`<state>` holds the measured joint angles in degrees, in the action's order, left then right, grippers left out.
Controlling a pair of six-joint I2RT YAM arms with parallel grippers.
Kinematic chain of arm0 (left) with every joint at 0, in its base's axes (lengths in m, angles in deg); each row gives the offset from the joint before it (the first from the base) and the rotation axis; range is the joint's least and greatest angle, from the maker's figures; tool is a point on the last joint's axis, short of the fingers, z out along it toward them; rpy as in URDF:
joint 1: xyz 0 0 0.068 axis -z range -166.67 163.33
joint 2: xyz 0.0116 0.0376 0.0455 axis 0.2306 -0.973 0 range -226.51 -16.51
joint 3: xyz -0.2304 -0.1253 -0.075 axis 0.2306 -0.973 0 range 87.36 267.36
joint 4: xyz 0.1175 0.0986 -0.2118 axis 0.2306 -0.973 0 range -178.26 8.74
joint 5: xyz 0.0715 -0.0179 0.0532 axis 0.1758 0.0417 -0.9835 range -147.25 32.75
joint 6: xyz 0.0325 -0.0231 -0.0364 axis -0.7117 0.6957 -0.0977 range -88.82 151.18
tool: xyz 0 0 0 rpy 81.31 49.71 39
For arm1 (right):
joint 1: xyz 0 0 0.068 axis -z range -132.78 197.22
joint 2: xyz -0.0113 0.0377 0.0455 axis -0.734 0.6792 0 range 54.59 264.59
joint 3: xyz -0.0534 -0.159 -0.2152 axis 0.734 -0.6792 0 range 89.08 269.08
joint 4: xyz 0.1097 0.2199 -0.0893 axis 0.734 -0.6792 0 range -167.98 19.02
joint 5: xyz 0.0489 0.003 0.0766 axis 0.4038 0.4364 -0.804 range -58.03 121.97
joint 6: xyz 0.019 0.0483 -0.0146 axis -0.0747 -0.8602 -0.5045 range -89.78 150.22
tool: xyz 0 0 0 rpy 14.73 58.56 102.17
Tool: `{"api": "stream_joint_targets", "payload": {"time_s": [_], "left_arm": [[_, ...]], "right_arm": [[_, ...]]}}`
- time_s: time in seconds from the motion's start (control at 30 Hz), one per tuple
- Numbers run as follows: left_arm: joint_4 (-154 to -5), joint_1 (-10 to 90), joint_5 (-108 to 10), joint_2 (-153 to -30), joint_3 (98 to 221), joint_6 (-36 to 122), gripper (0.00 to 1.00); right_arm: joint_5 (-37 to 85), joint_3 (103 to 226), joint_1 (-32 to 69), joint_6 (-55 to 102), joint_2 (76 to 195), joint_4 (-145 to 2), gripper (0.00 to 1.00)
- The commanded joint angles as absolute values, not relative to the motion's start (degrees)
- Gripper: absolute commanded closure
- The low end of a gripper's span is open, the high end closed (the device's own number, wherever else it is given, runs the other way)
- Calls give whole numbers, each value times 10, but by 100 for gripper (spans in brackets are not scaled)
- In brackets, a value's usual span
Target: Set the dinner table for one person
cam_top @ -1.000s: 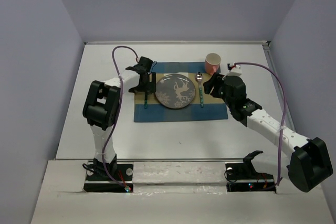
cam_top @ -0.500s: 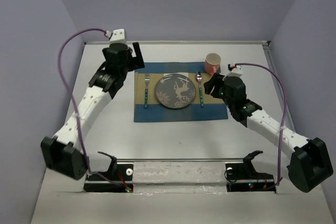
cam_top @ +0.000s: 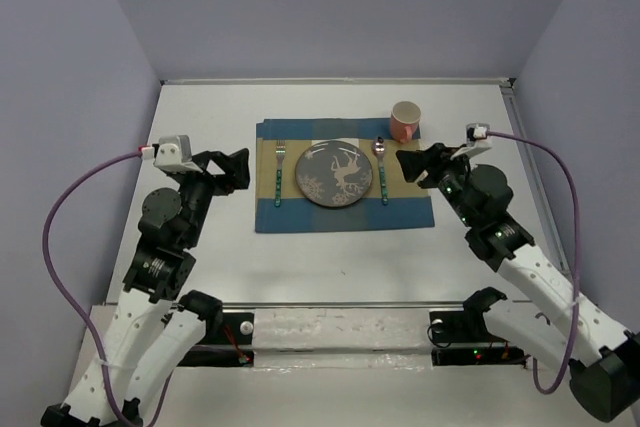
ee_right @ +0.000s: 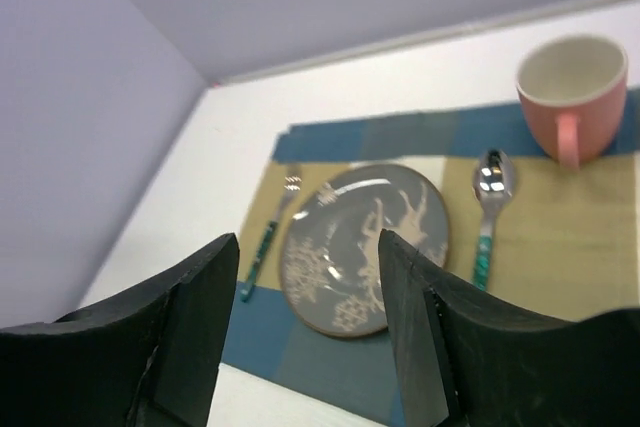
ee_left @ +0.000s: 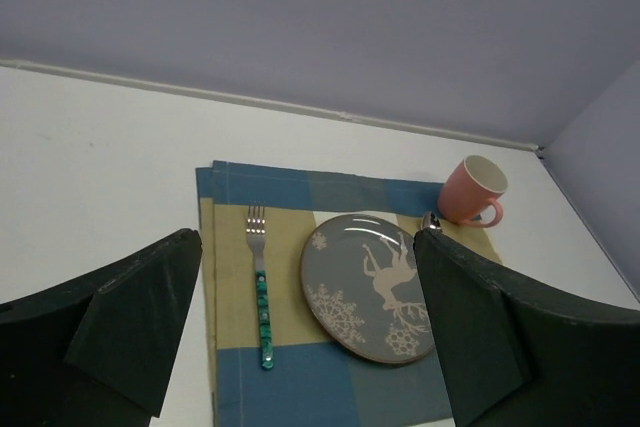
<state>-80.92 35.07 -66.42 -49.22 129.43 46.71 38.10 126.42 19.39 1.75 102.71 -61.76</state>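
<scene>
Both arms have drawn back from the checked mat [cam_top: 300, 217], the left gripper wide open and right gripper partly open, both empty, leaving plate [cam_top: 340, 174], fork [cam_top: 278, 175], spoon [cam_top: 381, 167] and mug [cam_top: 405, 120] laid mid-worktop [cam_top: 340, 267], so the setting looks finished.

Plain lavender walls [cam_top: 330, 7] stand on three sides, evenly lit.

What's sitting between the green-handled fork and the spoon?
A round grey plate with a white deer pattern, on the checked cloth mat; the top view shows it plainly.
</scene>
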Motion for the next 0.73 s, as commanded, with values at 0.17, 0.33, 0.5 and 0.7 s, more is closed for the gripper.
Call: {"api": "stream_joint_targets", "payload": {"time_s": [0.17,0.33,0.5,0.7], "left_arm": [[-708,350,-627,-402,1261,420,1],[-707,349,-617,-367,1261,412,1],[-698,337,-609,-351,1257,415,1],[-705,335,-617,-367,1260,421,1]], "right_arm": [[390,1274,189,28,894,-589,0],[385,1294,189,59,898,-621,0],[420,1341,189,94,846,-661,0],[446,1343,189,112,783,-678,0]]}}
